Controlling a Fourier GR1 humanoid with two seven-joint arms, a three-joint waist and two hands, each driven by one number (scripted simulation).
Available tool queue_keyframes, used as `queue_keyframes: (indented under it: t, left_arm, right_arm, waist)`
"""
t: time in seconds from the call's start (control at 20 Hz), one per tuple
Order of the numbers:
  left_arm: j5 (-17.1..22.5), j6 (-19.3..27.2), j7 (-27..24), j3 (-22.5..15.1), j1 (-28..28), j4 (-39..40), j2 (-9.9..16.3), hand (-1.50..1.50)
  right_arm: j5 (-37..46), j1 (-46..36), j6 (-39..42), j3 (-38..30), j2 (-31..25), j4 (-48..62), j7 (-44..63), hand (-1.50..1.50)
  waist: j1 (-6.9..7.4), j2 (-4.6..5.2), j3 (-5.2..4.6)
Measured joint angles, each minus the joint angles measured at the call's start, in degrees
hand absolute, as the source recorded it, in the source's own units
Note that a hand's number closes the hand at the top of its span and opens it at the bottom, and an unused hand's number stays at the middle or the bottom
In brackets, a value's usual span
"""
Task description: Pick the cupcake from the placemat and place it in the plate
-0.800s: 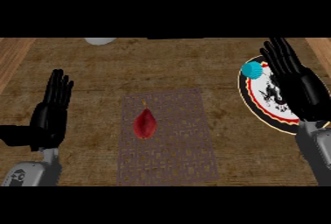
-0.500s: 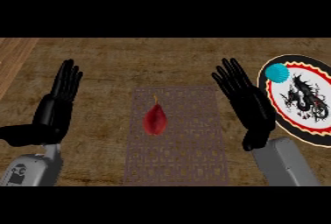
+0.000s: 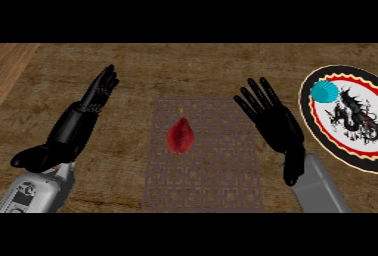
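A dark red pear (image 3: 181,136) lies on its side near the middle of the brown patterned placemat (image 3: 207,175). At the right edge stands the plate (image 3: 319,116), white with a red and black rim and a black dragon figure; a small teal object (image 3: 325,92) rests on its upper part. My right hand (image 3: 275,120) is open with straight fingers, over the placemat's right edge, between the pear and the plate, touching neither. My left hand (image 3: 81,117) is open too, fingers up, left of the placemat.
The counter (image 3: 184,65) is dark brown wood grain, with a lighter wooden strip (image 3: 11,62) at the far left. Bare counter lies beyond the placemat and between it and my left hand.
My right hand has moved left, from over the plate to the placemat's right edge. The view has shifted, so the plate sits further right. The pear has not moved on the placemat.
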Motion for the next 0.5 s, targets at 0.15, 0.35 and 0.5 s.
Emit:
queue_keyframes:
  t: [0.15, 0.35, 0.5]
  left_arm:
    - [-0.32, -1.36, 0.33, -0.81, -0.70, -0.12, 0.76, 0.00]
    - [-0.22, -2.69, 0.94, -1.37, -1.60, -0.49, 1.33, 0.00]
    - [-0.31, -3.31, 1.23, -1.93, -1.94, -0.77, 1.46, 0.00]
  right_arm:
    - [-4.64, -1.87, 6.59, -1.82, -3.09, 5.22, 2.00, -1.50]
    - [-9.39, -4.27, 14.23, -2.90, -7.56, 11.94, 5.58, -1.50]
    - [-12.36, -5.46, 18.05, -1.91, -9.61, 15.63, 8.62, -1.50]
  waist:
    - [0.35, -0.08, -0.26]
    - [1.13, -0.18, -0.43]
    - [1.97, -0.17, -0.43]
